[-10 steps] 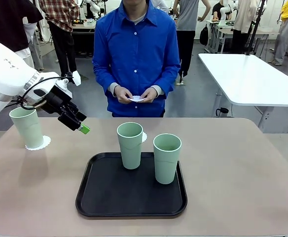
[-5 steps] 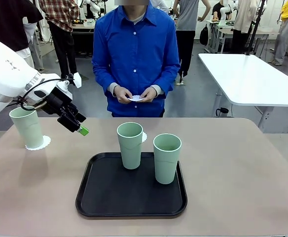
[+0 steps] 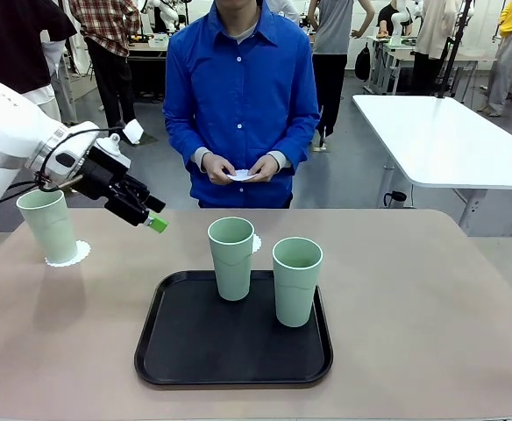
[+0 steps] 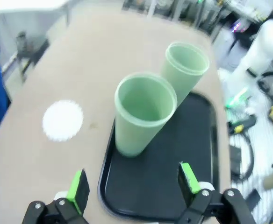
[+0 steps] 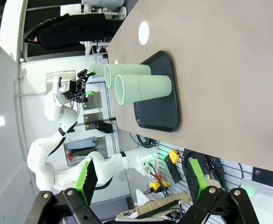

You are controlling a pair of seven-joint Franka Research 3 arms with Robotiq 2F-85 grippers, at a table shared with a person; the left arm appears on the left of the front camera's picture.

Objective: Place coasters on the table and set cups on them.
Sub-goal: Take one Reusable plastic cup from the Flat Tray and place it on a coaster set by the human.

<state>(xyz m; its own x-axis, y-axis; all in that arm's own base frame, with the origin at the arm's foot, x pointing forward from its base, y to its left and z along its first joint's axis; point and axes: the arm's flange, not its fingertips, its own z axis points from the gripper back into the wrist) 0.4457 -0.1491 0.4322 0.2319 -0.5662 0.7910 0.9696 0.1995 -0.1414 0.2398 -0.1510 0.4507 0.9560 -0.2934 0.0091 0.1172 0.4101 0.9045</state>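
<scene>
Left hand (image 3: pixel 156 223) wide open, empty. Nearest cup (image 3: pixel 231 258) stands upright on black tray (image 3: pixel 177 351), right of and below it; left arm (image 3: pixel 10 149) nearer.

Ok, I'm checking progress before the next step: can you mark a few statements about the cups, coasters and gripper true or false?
The tray holds two cups. True.
The left gripper holds a cup. False: it is open and empty, above the table.
A third cup stands on a coaster on the table. True.
The person's hands are empty. False: they hold a white coaster.
</scene>
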